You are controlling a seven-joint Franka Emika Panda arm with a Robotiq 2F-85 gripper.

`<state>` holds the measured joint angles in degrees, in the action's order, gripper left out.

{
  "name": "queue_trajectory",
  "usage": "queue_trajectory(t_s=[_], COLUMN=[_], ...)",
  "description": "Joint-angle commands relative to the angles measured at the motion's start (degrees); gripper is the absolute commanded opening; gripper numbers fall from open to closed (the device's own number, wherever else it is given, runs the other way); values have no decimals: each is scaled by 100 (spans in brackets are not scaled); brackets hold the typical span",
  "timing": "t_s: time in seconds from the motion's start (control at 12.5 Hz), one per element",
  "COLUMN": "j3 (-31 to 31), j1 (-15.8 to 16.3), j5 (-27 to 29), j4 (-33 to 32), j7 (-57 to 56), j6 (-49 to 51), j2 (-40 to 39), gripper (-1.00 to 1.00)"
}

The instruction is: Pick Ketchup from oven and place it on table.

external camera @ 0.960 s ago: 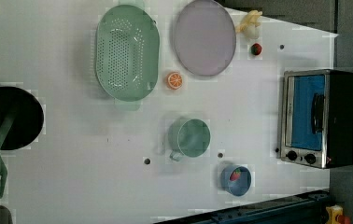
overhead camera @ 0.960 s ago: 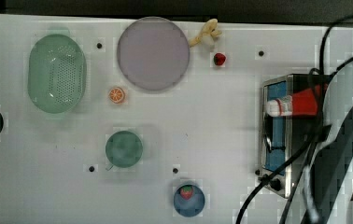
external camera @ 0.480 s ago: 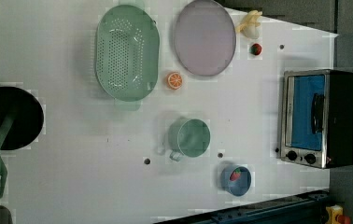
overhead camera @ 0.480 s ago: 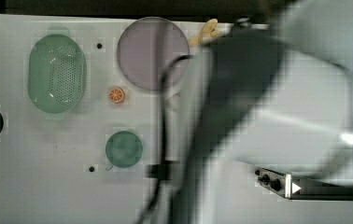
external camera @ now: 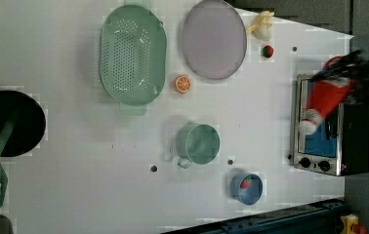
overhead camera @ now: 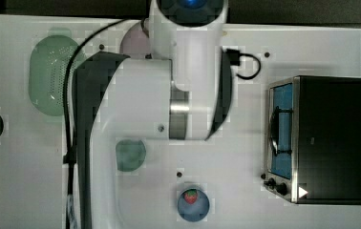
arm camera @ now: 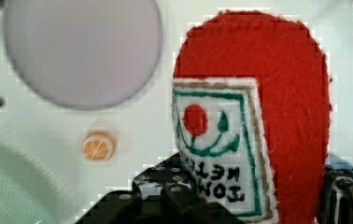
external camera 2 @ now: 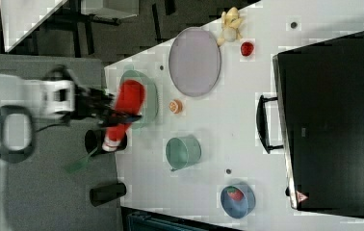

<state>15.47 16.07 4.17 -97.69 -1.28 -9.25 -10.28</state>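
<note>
Fingers (arm camera: 240, 200) clamp the Ketchup bottle (arm camera: 258, 116) at its lower body, airborne above the tabletop (arm camera: 132, 135) near the purple plate (arm camera: 81, 51); the plush body could slip if released high.

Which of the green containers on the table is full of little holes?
The big oval green strainer basket, beside the pale purple plate. Its floor is dotted with holes, while the smaller round green cup has smooth solid walls and a handle.
</note>
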Motion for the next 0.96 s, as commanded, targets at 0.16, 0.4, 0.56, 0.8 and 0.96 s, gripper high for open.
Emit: queue_trajectory(t_s=[0.16, 0.4, 0.56, 0.8, 0.96], j3=[199, 148, 89, 49, 51], j1=[-173, -162, -159, -158, -158], j5=[-58, -57, -55, -43, -14], j4=[-1499, -2417, -2787, -2887, -2884], j7=[161, 169, 201, 203, 204], j6=[-1247, -2669, -3374, -3684, -3857], j2=[-216, -421, -658, -1050, -1160], gripper=[27, 26, 27, 56, 98])
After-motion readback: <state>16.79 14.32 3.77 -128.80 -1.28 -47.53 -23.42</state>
